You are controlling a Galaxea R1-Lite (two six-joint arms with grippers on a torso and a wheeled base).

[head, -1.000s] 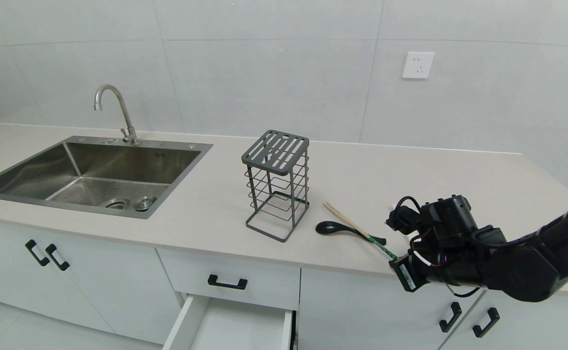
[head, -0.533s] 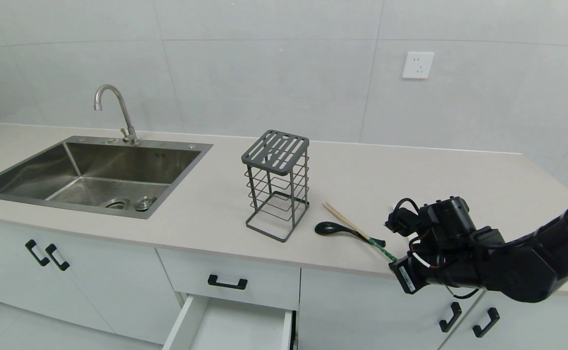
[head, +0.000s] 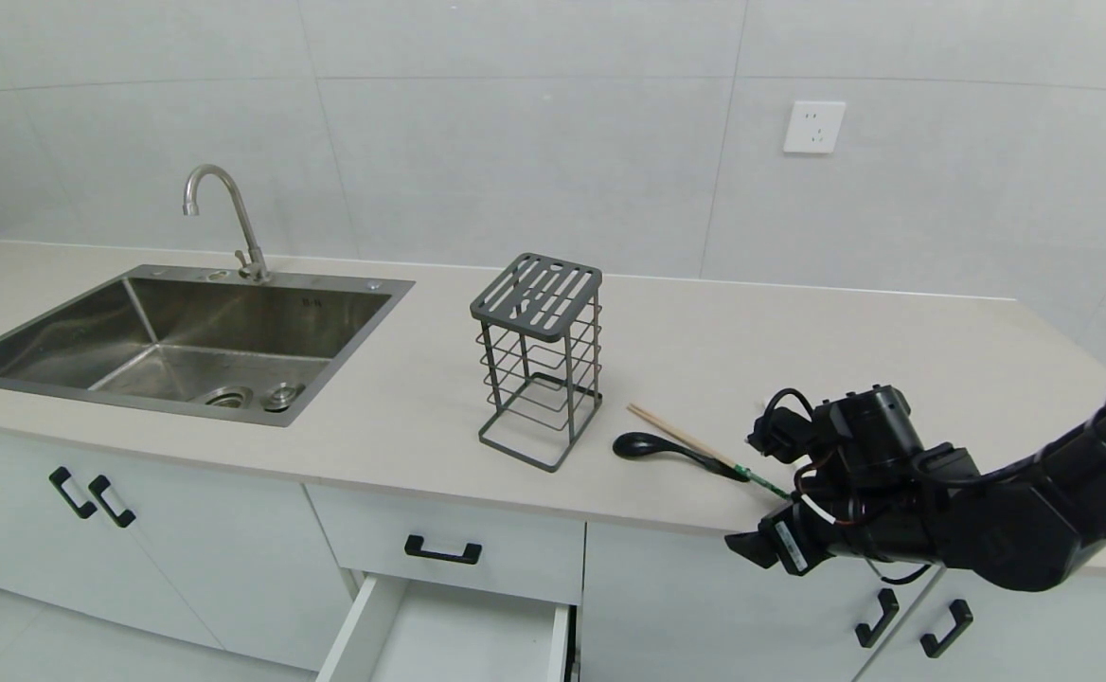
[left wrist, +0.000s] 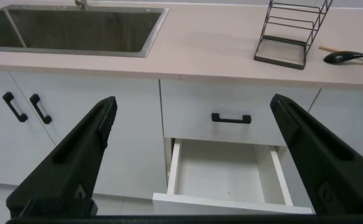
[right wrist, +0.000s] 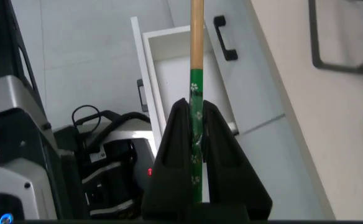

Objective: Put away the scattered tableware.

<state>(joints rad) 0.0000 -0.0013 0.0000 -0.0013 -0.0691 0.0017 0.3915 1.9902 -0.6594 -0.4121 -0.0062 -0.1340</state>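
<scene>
A pair of wooden chopsticks (head: 681, 438) with green handle ends lies slanted low over the counter, crossing the handle of a black spoon (head: 648, 443). My right gripper (head: 797, 496) is at the counter's front edge, open around the green ends (right wrist: 196, 134); in the right wrist view the fingers (right wrist: 180, 134) are on either side of them with the sticks (right wrist: 196, 37) pointing away. My left gripper (left wrist: 194, 158) is open, higher than the counter top, with nothing between its fingers. The spoon (left wrist: 350, 57) lies on the counter.
A dark wire rack (head: 539, 355) stands on the counter left of the spoon. The steel sink (head: 174, 341) with its tap is at the far left. An open white drawer (head: 449, 630) juts out under the counter. Closed cabinet doors flank it.
My right gripper has dipped and turned a little at the counter edge. The chopsticks it has let go of have shifted slightly to the right and lie at a flatter angle. The spoon stays put.
</scene>
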